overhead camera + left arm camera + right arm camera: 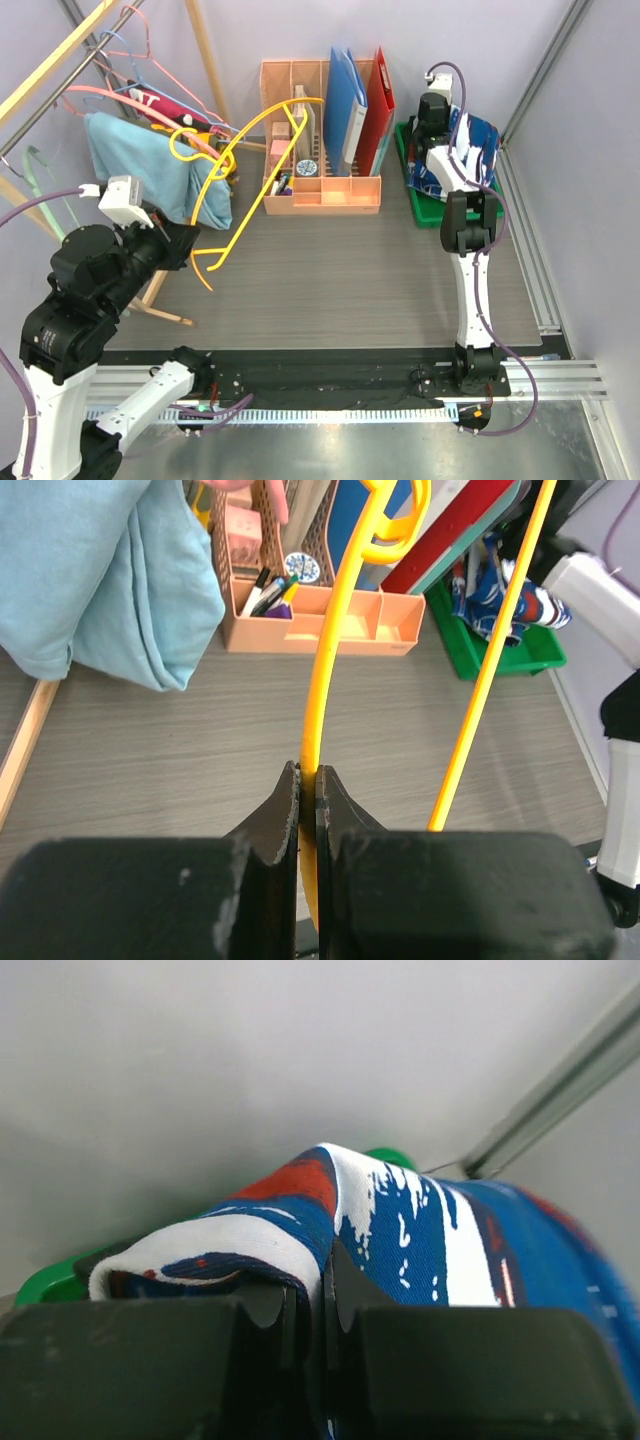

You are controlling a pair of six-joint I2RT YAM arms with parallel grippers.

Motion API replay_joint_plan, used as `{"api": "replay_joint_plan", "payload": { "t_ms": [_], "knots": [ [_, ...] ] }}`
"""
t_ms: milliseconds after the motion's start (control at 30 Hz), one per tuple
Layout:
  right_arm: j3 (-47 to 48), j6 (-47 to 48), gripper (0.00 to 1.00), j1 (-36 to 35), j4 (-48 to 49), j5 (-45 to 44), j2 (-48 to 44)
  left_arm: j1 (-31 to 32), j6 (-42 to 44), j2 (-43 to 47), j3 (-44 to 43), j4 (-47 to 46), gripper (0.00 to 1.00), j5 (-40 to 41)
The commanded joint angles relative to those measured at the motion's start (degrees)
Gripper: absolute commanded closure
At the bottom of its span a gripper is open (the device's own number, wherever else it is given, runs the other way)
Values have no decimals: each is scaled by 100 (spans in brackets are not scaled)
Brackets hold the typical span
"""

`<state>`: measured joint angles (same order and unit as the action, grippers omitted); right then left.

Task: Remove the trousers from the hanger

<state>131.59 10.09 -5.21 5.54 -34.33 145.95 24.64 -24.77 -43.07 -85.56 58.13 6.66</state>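
The right gripper [320, 1290] is at the far right of the table [350, 280]. Its two fingers are pinched tight on the printed trousers [400, 1230], which are blue, white and red. The cloth sits bunched in a green tray [530, 660] by the right wall. Seen from above, the bundle's long side runs from near to far, and its far end leans a little to the right. In the right wrist view a folded edge humps up over the fingers.

The left gripper [308, 780] is at the near left. Its fingers are squeezed shut on the thin wire of the yellow hanger [318, 680], which is held up off the table. The hanger's long side goes from the gripper at the near left out to the far middle, toward a peach box [320, 190] with pens in it. The far end of the wire curls round in front of a blue folder [343, 95].

The light blue trousers [140, 165] hang folded over a pink hanger at the far left. Their long side points down toward the table, and the rounded bottom end is on the right, close to the yellow wire. They are apart from both grippers.

The blue folder and a red folder [381, 95] stand upright at the back of the peach box
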Motion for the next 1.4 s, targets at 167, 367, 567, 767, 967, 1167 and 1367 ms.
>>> {"api": "replay_joint_plan", "payload": {
  "t_ms": [167,367,567,767,967,1167,1367],
  "knots": [
    [298,-806,60,82,-517,418,-284,14,-10,141,-128,-443,100,-94],
    [-36,-1333,9,99,-2132,49,-1383,14,-36,202,101,-460,100,37],
    [-791,-2098,1,91,-3854,-188,-3035,23,-89,220,-13,-390,100,-138],
    [-2527,-3003,1,91,-4764,73,-5091,23,-159,211,-294,-65,100,-314],
    [-4104,-3452,4,-224,-4895,1234,-7147,23,-203,202,-418,-38,100,-446],
    [-4878,-3855,4,-1859,-4669,2287,-8537,14,-256,229,-383,-117,100,-490],
    [-5747,-4655,4,-2914,-3088,5276,-8864,23,-309,299,-426,-118,100,-419]
  ]
}}
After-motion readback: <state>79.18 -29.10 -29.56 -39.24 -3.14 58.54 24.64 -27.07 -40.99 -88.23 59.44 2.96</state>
